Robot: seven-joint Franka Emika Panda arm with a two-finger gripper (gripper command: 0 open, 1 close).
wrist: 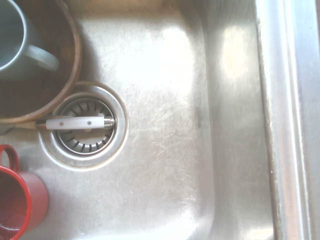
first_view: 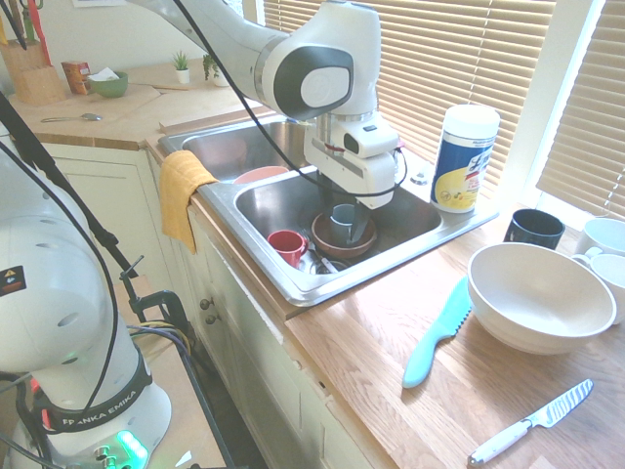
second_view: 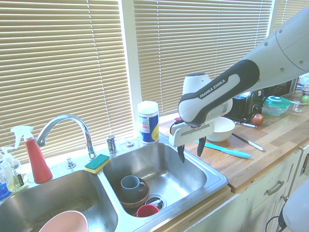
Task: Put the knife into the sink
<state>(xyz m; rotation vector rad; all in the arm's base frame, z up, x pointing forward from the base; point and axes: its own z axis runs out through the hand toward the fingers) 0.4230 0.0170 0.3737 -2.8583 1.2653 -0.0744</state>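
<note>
Clearly nothing was held yet: the white arm's jaws (second_view: 191, 149) hung open and empty, pointing straight down over the right basin of the sink (first_view: 391, 256). The knife (first_view: 437, 332), teal and serrated, lay flat on the wooden desk (first_view: 391, 391), well apart from the jaws and just beside a white bowl (first_view: 540, 296). A second knife with a white handle (first_view: 530, 423) lay nearer the desk's front edge and was not the one wanted.

The step in hand looked like the reach. A good approach would carry the jaws out of the basin and across the sink rim, then lower them over the knife's thicker handle end, set across its width, clear of the bowl. Since the knife lay flat, the fingers would likely need to press close to the wood. The basin already held a grey mug (second_view: 130, 184) in a brown bowl (first_view: 344, 237) and a red cup (first_view: 288, 245), so bare steel near the drain (wrist: 85, 127) seemed the safer drop spot.
</note>
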